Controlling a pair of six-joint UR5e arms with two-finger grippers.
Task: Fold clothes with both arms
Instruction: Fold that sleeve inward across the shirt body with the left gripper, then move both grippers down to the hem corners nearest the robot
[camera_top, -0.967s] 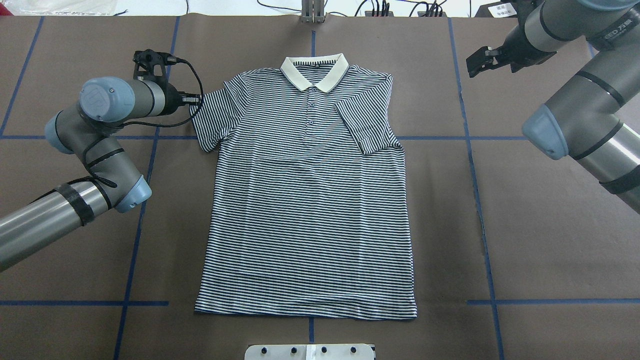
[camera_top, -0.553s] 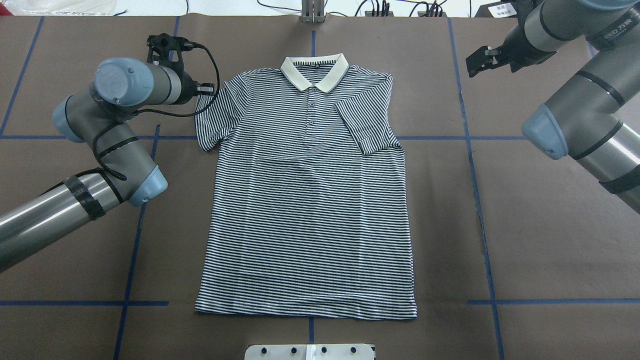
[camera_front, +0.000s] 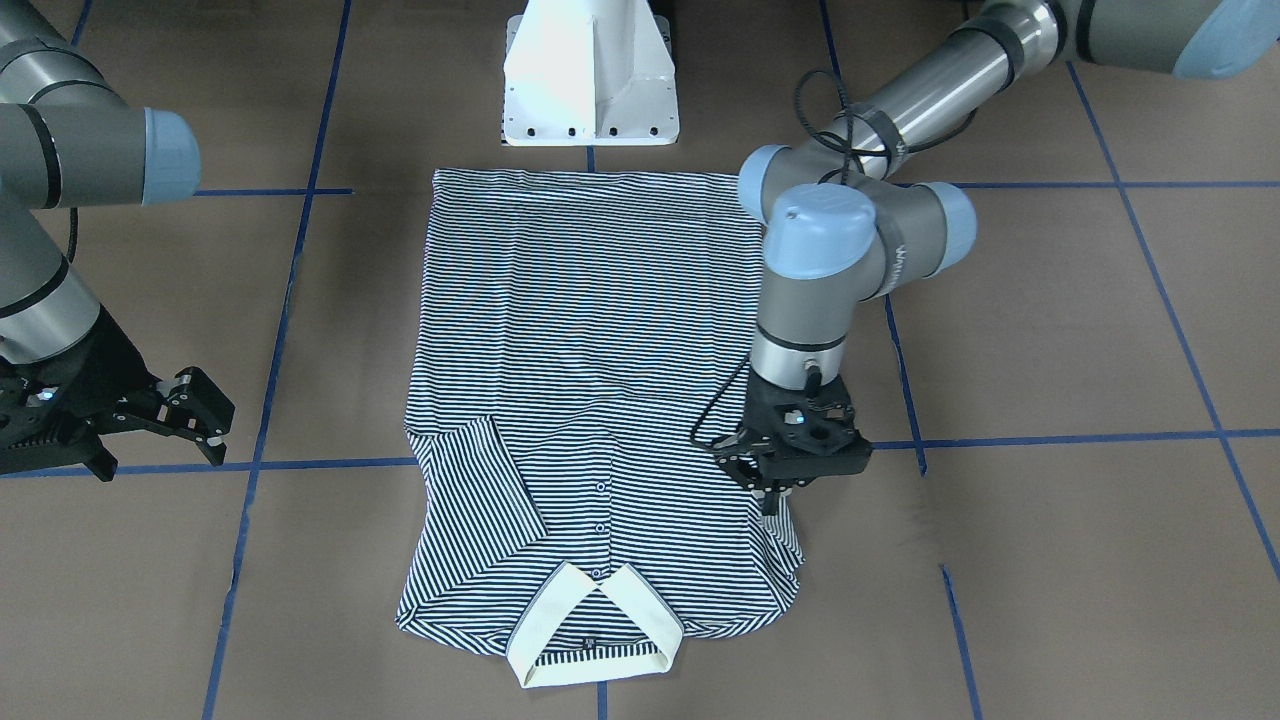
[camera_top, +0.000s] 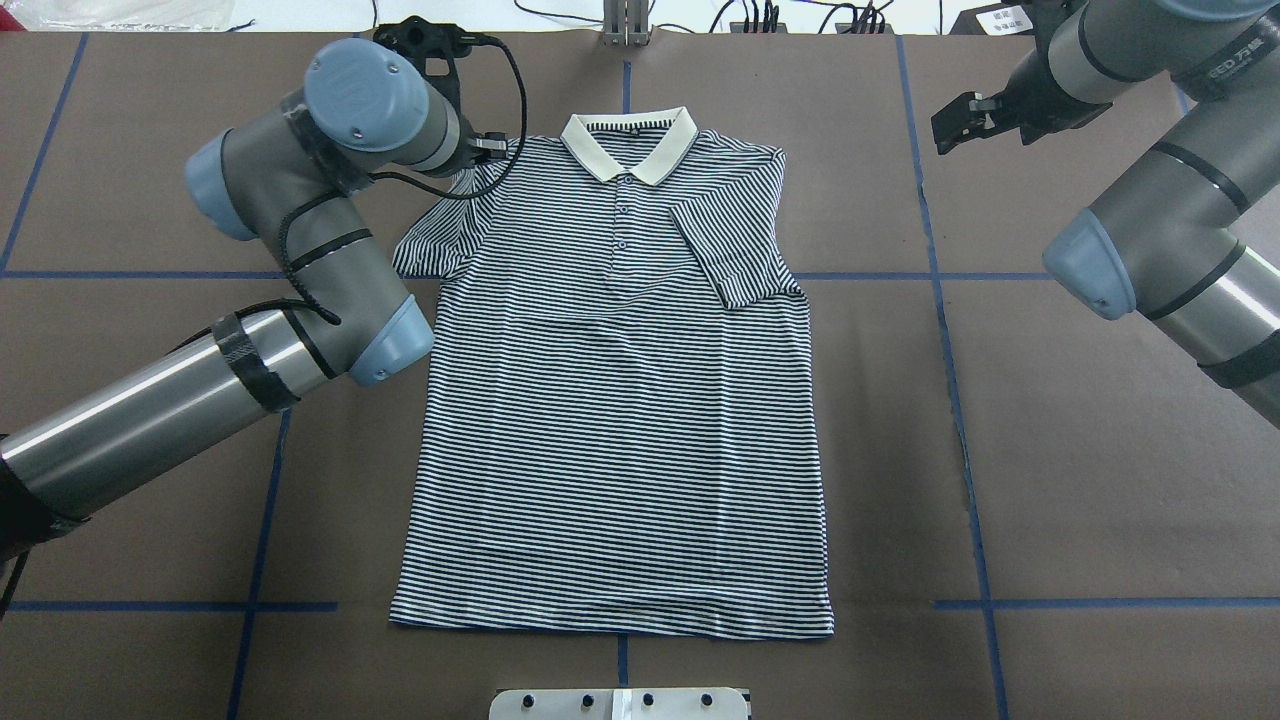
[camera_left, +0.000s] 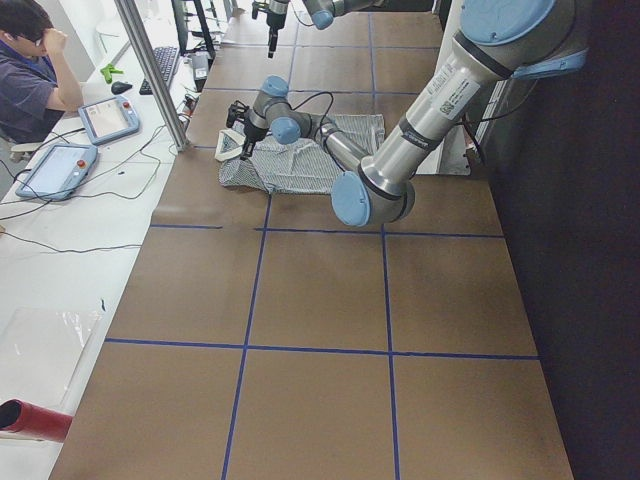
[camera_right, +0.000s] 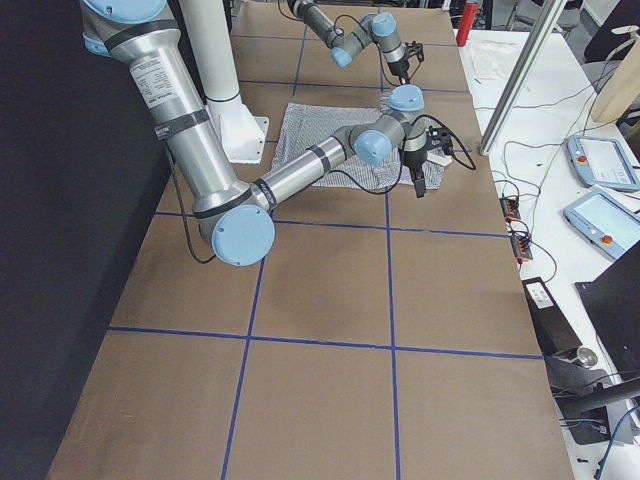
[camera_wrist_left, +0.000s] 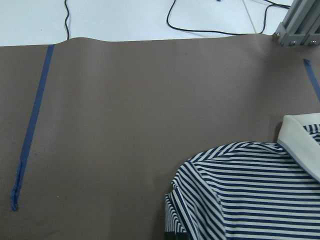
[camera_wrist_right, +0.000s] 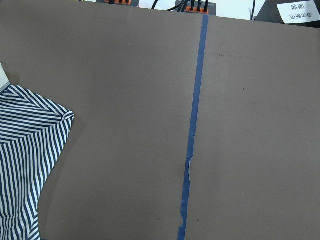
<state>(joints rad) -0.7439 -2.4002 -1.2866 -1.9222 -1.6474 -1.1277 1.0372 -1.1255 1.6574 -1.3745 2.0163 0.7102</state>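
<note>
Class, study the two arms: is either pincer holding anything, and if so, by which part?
The left pincer appears to be shut on the striped polo shirt, pinching the outer edge of its sleeve near the shoulder. The right pincer hangs open beside the shirt and holds nothing.

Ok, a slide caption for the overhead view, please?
Left gripper pinches the polo shirt sleeve; right gripper hovers open, off the shirt.

Brightly, evenly lit from overhead; only soft shadows; sharp throughout; mild glare along the left arm (camera_top: 130, 420).
</note>
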